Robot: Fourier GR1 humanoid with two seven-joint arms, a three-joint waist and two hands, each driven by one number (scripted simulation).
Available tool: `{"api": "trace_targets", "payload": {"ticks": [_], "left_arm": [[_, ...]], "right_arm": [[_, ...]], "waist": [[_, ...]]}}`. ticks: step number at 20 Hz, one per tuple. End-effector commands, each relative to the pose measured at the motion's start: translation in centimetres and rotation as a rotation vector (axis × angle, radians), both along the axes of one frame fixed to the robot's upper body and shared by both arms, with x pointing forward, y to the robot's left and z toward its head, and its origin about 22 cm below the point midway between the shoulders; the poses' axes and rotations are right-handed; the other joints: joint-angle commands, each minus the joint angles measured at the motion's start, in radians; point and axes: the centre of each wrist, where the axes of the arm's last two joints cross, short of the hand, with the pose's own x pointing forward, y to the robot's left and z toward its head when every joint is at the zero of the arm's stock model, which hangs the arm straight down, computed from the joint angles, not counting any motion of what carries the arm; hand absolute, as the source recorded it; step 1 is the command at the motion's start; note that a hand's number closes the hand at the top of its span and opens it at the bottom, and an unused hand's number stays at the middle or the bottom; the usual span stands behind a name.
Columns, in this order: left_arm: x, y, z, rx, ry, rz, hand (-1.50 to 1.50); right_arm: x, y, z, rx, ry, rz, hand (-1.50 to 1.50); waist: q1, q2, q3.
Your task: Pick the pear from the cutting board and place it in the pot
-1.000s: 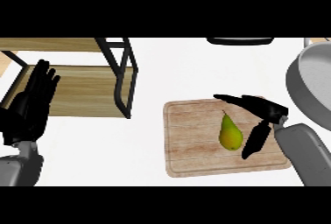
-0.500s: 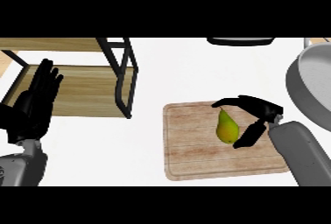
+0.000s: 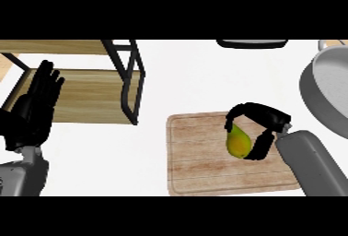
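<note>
A yellow-green pear [image 3: 236, 142] lies on the wooden cutting board [image 3: 197, 161] at the lower middle of the head view. My right hand [image 3: 263, 120] is curled round the pear, thumb on its right side and fingers on its left, hiding the fruit's top. The grey pot [image 3: 326, 94] stands at the right edge, only partly in view. My left hand [image 3: 32, 110] rests open at the left edge, fingers up.
A wooden shelf rack with black metal legs [image 3: 129, 80] stands at the upper left. A dark round object [image 3: 253, 44] sits at the top edge, cut off. White counter [image 3: 197, 78] lies between the board, the rack and the pot.
My right hand has closed round the pear, its thumb and fingers wrapping the fruit. The pear has tilted a little. The left hand has stayed still.
</note>
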Motion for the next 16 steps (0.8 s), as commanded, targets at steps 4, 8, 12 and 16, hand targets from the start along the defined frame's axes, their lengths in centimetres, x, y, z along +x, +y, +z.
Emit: {"api": "trace_targets", "payload": {"ticks": [4, 8, 12, 16], "left_arm": [[0.8, -1.9, -0.2, -0.002, 0.017, -0.007, 0.00], [-0.5, 1.3, -0.4, 0.008, 0.011, 0.041, 0.00], [-0.1, 0.6, -0.7, -0.001, 0.022, 0.041, 0.00], [-0.6, 1.6, 0.3, 0.002, 0.004, 0.040, 0.00]], "right_arm": [[0.0, 0.3, -1.0, -0.003, 0.004, 0.009, 1.50], [-5.1, 1.1, 1.4, -0.156, -0.183, -0.077, 1.50], [-10.2, 2.4, 3.2, -0.211, -0.286, -0.135, 1.50], [-13.5, 1.9, 6.4, -0.112, -0.412, -0.287, 1.50]], "waist": [[-0.003, 0.007, 0.005], [-0.033, -0.003, 0.003], [-0.053, -0.005, 0.002], [-0.047, -0.004, 0.004]]}}
